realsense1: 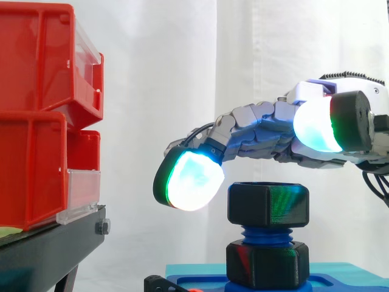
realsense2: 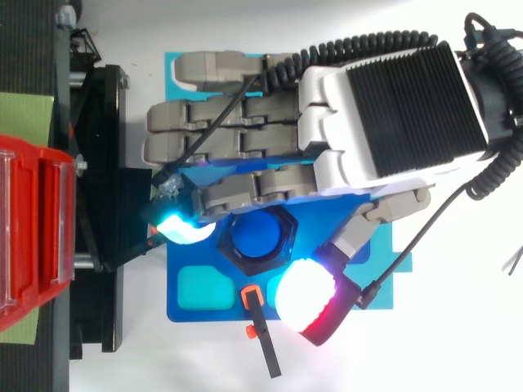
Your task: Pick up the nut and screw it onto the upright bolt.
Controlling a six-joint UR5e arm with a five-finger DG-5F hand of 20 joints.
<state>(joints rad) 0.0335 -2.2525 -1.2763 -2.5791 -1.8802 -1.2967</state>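
Item: black hexagonal plastic nut [realsense1: 268,205], seated on the topmost turns of the upright blue threaded plastic bolt [realsense1: 267,234], with its bore on the bolt's vertical axis. A band of bare thread shows beneath it. Below that thread, a second black hexagonal nut [realsense1: 267,263] sits at the bolt's foot, on the flat blue base plate [realsense2: 212,314]. Robot hand [realsense2: 270,139]: higher than the bolt, open and grasping nothing. Its grey fingers are stretched almost straight and lie level behind the bolt's axis in the side view, reaching past the upper nut toward the stacked red plastic bins [realsense1: 36,121] on the far side of the bolt from the arm. One glowing cyan-white fingertip [realsense1: 191,179] droops past the nut on that bin side, just beside its upper edge. Whether it touches cannot be told. The thumb pad [realsense2: 306,298], glowing white and red from above, stands off the bolt on the side camera's side; in the side view it rides higher than the nut's top face. Governing relation: the nut lies lower than the hand, between fingertip and thumb in plan, with only the fingertip pad level with the upper part of its flats. Judgement: the hand needs to drop along the bolt's axis and close across two opposite flats before any turning about that axis can bite.
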